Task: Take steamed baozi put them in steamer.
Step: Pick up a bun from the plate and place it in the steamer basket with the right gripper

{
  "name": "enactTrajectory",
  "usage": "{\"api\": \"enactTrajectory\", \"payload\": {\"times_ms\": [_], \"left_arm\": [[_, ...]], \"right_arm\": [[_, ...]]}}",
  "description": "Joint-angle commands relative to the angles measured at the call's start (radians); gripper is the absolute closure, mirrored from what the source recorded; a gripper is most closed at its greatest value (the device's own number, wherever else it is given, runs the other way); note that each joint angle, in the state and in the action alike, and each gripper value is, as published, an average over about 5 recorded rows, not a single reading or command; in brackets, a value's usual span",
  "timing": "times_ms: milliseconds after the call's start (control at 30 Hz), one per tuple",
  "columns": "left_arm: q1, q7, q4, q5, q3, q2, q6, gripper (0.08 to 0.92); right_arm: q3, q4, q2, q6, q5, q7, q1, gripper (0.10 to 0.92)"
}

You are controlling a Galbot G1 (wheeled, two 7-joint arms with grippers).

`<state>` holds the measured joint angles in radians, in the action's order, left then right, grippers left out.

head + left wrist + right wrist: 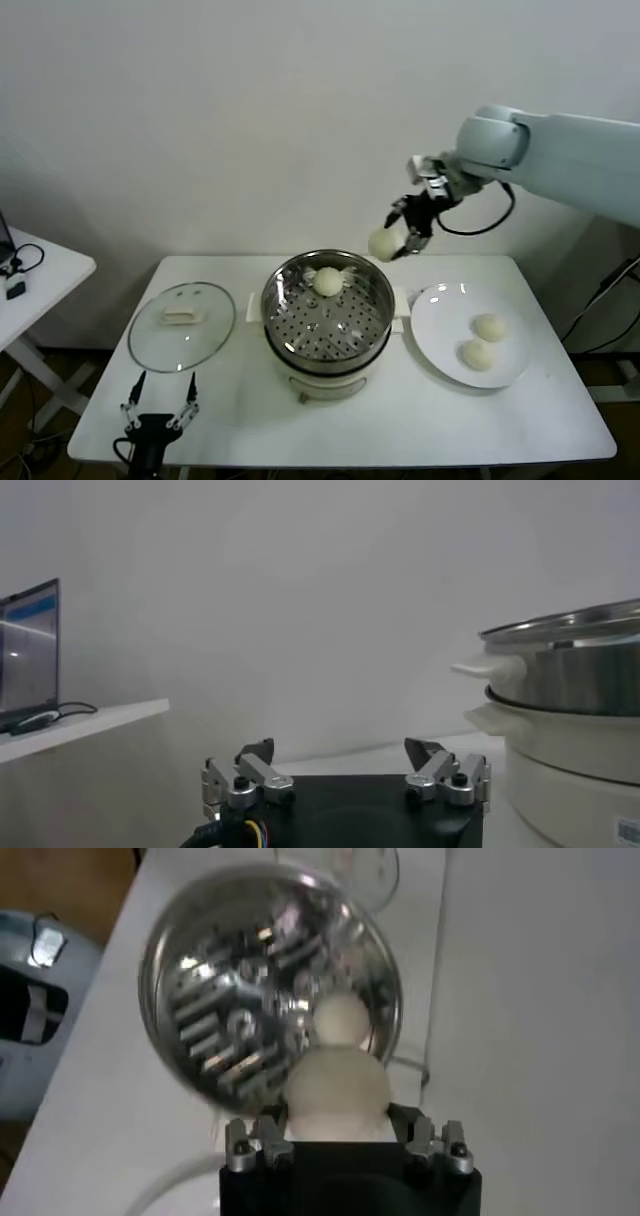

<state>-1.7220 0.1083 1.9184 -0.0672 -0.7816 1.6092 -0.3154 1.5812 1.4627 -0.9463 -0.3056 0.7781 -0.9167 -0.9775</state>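
My right gripper (398,238) is shut on a cream-white baozi (383,243) and holds it in the air above the far right rim of the steamer (380,300). In the right wrist view the held baozi (335,1088) sits between the fingers above the steamer (200,978). One baozi (328,281) lies on the perforated floor at the steamer's far side, also seen in the right wrist view (345,1020). Two more baozi (489,327) (479,354) lie on the white plate (440,345). My left gripper (160,408) is open and empty at the table's front left.
The glass lid (150,340) with a white handle lies flat left of the steamer. A small white side table (50,280) with cables stands at far left. The steamer's side (570,680) fills the edge of the left wrist view.
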Motion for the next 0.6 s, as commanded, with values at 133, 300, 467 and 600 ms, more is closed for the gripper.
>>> {"api": "enactTrajectory", "payload": {"times_ms": [133,300,467,600], "left_arm": [[-0.001,0.001,0.006,0.008,-0.006,0.012,0.003,0.177],[0.004,0.001,0.001,0.006,-0.005,0.013,0.006,0.177],[0.009,0.002,-0.004,0.006,-0.005,0.014,0.007,0.177],[0.01,0.002,-0.009,0.005,-0.005,0.012,0.006,0.177]], "right_arm": [[-0.094,0.005,-0.193,-0.085,-0.021,0.096,0.194,0.347],[-0.095,-0.031,-0.227,-0.091,-0.1,0.105,0.284,0.347],[-0.099,-0.066,-0.255,-0.094,-0.146,0.111,0.348,0.343],[-0.106,-0.094,-0.281,-0.096,-0.161,0.118,0.382,0.338]]}}
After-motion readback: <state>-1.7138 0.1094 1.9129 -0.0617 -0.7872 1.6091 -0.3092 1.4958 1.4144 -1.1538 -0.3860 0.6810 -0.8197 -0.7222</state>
